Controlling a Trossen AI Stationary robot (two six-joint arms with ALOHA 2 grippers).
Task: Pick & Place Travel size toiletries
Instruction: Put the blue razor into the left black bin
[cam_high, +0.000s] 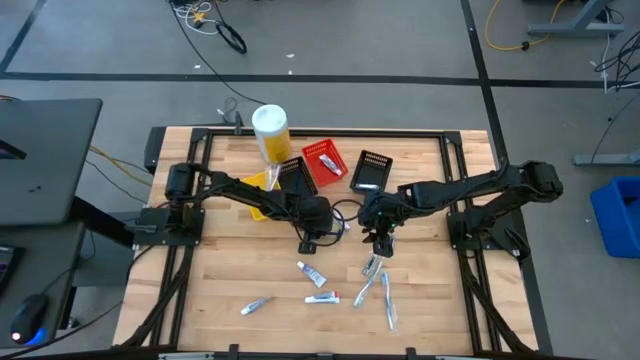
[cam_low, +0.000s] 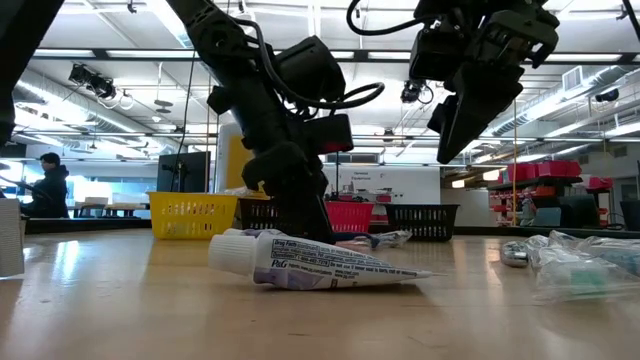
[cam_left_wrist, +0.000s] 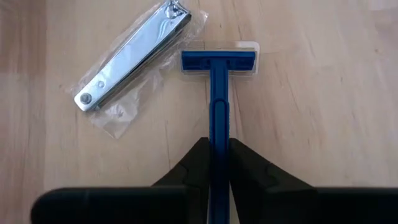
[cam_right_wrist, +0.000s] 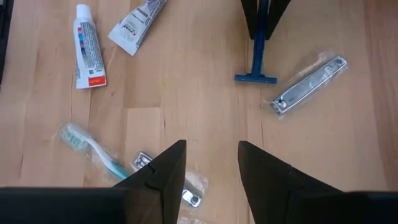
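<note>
Stock in progress, wooden worktop: the left claw is sitting low at mid-worktop with its fingers closing tight on the handle of a blue disposable razor, whose head is still lying flat on the wood; a wrapped nail clipper is lying just beside the razor, not touching it. The right claw is hovering above the scattered pile with its fingers spread apart and holding nothing. Lying loose below it: a white toothpaste tube with red and blue marks, a second white tube, a clear-blue toothbrush and another small wrapped clipper. In the high view a further tube is lying apart toward the near-left, and more toothbrushes in wrap are lying at the near-right. At the far side are standing a yellow basket, a red basket and two black baskets, beside a yellow canister with white lid; what the baskets are holding cannot be told for certain. Judged status: early to middling, one item being gripped but not yet lifted, most items still awaiting transfer.
</note>
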